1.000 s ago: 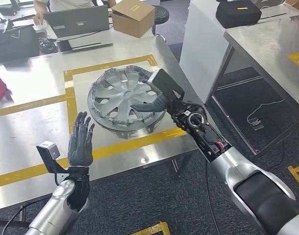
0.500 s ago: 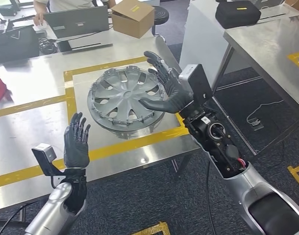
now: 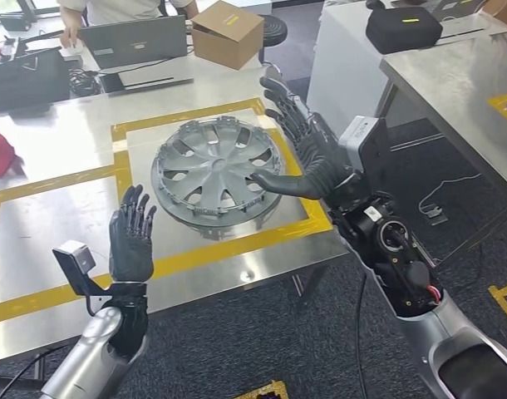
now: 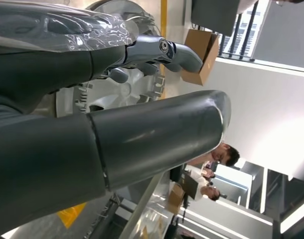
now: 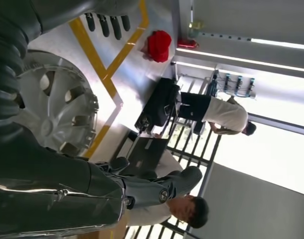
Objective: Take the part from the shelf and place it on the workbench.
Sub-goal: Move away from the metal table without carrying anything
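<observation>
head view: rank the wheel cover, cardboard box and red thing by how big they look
1. wheel cover, by far the largest as it looks
2. cardboard box, clearly smaller, though it sits farther back
3. red thing, smallest, but cut off by the picture's edge, so its full size is unsure

Workshop-lab, steel workbench [image 3: 62,141] with yellow tape, laptop [image 3: 133,40], cardboard box [image 3: 228,32]

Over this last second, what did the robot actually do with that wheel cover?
The right hand let go of the wheel cover's near rim and drew off to the right, fingers spread. The wheel cover stayed flat on the workbench inside the yellow tape. The left hand stayed raised and open.
</observation>
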`<state>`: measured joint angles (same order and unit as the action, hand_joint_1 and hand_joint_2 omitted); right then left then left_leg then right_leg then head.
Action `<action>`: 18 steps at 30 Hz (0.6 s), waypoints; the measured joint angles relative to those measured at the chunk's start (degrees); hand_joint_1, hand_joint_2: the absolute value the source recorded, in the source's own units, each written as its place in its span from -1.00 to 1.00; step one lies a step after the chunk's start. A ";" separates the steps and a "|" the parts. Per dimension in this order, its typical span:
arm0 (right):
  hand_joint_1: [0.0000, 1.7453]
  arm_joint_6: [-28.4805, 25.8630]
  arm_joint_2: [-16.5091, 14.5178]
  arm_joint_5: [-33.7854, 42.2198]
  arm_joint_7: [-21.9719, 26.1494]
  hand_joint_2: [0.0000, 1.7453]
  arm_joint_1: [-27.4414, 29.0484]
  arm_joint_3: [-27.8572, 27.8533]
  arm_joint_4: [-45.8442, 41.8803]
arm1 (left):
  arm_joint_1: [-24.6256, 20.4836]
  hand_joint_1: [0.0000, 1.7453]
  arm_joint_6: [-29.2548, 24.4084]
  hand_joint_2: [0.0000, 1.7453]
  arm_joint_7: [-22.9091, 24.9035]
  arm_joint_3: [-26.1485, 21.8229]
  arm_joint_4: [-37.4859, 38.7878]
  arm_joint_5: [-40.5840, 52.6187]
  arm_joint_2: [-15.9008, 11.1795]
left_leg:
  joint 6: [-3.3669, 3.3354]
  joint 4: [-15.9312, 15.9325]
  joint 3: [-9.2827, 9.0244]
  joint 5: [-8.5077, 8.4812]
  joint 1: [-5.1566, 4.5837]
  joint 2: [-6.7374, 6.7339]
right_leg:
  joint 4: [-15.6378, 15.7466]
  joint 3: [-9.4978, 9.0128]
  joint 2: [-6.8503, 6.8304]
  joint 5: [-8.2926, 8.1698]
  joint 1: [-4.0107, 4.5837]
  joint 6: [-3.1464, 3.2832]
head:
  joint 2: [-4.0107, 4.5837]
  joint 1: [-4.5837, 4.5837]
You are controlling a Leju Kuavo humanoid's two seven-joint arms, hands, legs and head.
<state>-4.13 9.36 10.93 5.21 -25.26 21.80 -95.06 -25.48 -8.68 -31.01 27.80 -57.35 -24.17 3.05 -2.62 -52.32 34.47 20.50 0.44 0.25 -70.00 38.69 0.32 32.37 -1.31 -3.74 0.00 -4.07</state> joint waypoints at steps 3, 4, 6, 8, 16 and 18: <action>-1.00 0.03 0.24 0.00 -0.05 1.00 0.34 -0.10 -0.67 | 0.10 -1.00 0.00 -1.00 0.07 0.00 -0.11 0.08 0.00 | 0.73 -0.65 -0.05 0.49 0.43 0.07 | 5.55 -2.12 -0.14 -4.44 -0.61 -0.59 | 0.00 -0.27; -1.00 0.08 0.29 0.00 -0.05 1.00 0.30 -0.10 -0.83 | 0.09 -1.00 -0.01 -1.00 0.13 0.00 -0.22 0.11 -0.01 | 1.15 -1.11 0.01 0.78 0.54 0.15 | 9.61 -4.04 -0.13 -6.10 -0.77 -0.85 | 0.00 -0.43; -1.00 0.22 0.36 0.00 -0.10 1.00 0.31 -0.11 -1.11 | 0.07 -1.00 -0.02 -1.00 0.27 0.00 -0.52 0.16 -0.06 | 2.03 -1.96 0.27 1.13 0.46 0.29 | 14.51 -6.56 0.21 -7.73 -0.88 -0.53 | 0.00 -0.61; -1.00 0.33 0.38 0.00 -0.16 1.00 0.37 -0.10 -1.26 | 0.08 -1.00 -0.02 -1.00 0.38 0.00 -0.73 0.17 -0.14 | 2.71 -2.10 0.48 0.96 0.37 0.35 | 14.87 -6.77 0.58 -7.82 -0.65 0.45 | 0.00 -0.25; -1.00 0.48 0.48 0.00 -0.44 -1.00 0.80 -0.12 -2.10 | 0.41 -1.00 -0.02 -1.00 0.79 0.00 -1.24 0.16 -0.36 | 3.55 -20.01 8.62 9.22 0.49 0.03 | 15.00 -6.38 0.51 -8.48 -0.22 2.35 | 0.00 1.06; -1.00 0.50 0.51 0.00 -0.82 -1.00 1.17 -0.14 -2.55 | 0.50 -1.00 -0.06 -1.00 0.99 0.00 -1.37 0.15 -0.36 | 2.72 -15.33 6.24 6.43 0.21 0.05 | 15.00 -6.40 0.57 -8.48 0.05 2.38 | 0.00 1.12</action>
<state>-3.63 9.87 10.93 4.38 -24.08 21.65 -97.61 -24.98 -8.74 -30.03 27.80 -58.71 -24.02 2.69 0.10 -67.65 40.71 26.93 0.65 0.30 -55.00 32.28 0.89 23.88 -1.25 -1.36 0.00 -2.95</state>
